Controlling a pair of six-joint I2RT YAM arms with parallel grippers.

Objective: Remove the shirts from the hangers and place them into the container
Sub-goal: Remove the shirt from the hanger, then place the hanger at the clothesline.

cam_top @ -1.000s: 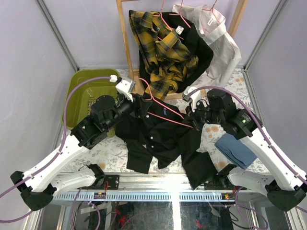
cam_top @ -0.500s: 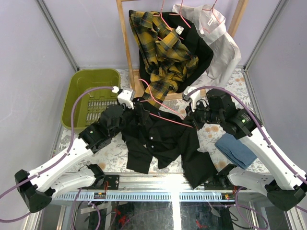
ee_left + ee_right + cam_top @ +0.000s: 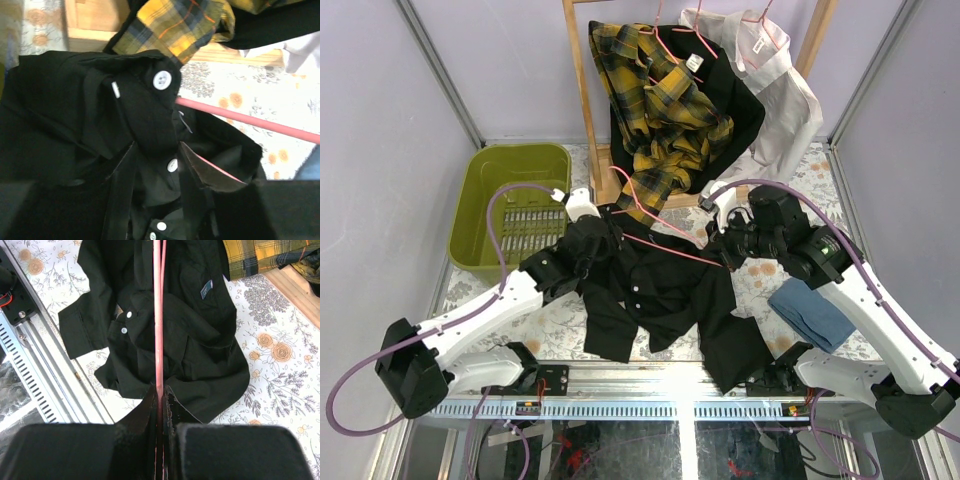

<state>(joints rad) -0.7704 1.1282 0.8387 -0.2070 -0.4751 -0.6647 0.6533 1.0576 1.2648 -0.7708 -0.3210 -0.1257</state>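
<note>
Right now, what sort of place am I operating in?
Likely an enclosed lab test booth set up for a laundry chore: plain lilac wall panels around a floral-covered table, a wooden rack, shirts on pink hangers, and an olive container.

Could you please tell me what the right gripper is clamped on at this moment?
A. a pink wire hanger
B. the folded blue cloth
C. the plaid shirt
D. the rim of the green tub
A: in the right wrist view, the right gripper is shut on the pink hanger, whose thin wire runs straight out from between its fingers, over the black shirt lying on the table.
</note>
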